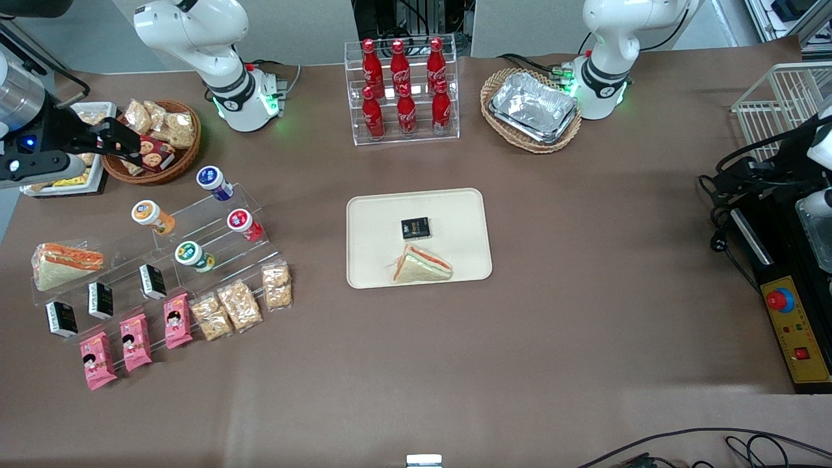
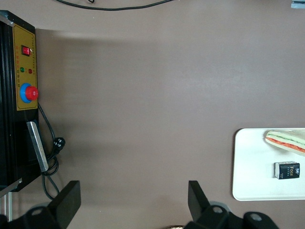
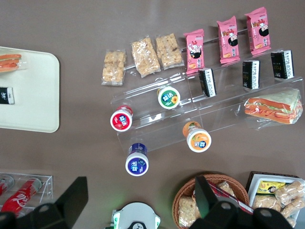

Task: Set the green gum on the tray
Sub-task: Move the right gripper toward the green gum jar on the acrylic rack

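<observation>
The green gum point(image 1: 194, 255), a small white bottle with a green-and-white lid, lies on the middle step of a clear acrylic stand point(image 1: 214, 237); it also shows in the right wrist view point(image 3: 168, 97). The cream tray point(image 1: 455, 214) lies mid-table and holds a black box point(image 1: 415, 227) and a wrapped sandwich point(image 1: 421, 265). It also shows in the right wrist view point(image 3: 28, 95) and the left wrist view point(image 2: 252, 167). My gripper point(image 1: 123, 142) hangs open and empty above a wicker snack basket point(image 1: 156, 140), farther from the front camera than the gum, fingers wide apart point(image 3: 140, 195).
On the stand beside the gum lie orange-lidded point(image 1: 153, 216), blue-lidded point(image 1: 214, 182) and red-lidded point(image 1: 244, 224) bottles. Snack packs point(image 1: 227, 305) and a sandwich point(image 1: 65, 263) lie around it. A cola rack point(image 1: 403, 91) and a basket of foil trays point(image 1: 532, 109) stand farther back.
</observation>
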Controlling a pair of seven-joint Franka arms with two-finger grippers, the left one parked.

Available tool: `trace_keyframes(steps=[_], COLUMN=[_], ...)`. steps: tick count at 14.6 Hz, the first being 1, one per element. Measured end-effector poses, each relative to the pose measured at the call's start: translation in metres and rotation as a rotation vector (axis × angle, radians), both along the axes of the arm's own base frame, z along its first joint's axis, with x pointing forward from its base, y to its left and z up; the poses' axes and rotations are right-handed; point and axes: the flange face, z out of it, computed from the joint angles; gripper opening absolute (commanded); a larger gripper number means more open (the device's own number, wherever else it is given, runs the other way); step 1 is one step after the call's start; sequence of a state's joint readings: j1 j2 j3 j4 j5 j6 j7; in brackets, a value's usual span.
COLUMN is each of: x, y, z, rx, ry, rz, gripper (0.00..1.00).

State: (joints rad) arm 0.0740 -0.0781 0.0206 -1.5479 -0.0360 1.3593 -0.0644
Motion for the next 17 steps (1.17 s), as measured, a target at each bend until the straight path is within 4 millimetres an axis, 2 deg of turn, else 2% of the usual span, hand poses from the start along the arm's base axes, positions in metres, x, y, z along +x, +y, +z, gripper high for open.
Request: trace_keyframes(steps=[9,13,17], x=[0.009,0.012,0.003], y=[0.001,-0.035,-0.062], z=[-0.017,-0.033,-0.064], rx=[0.002,0.018,0.044], ry=[0.036,0.034,-0.002], rz=[0.016,-0.013,0.005], gripper=[1.00,1.00,1.00])
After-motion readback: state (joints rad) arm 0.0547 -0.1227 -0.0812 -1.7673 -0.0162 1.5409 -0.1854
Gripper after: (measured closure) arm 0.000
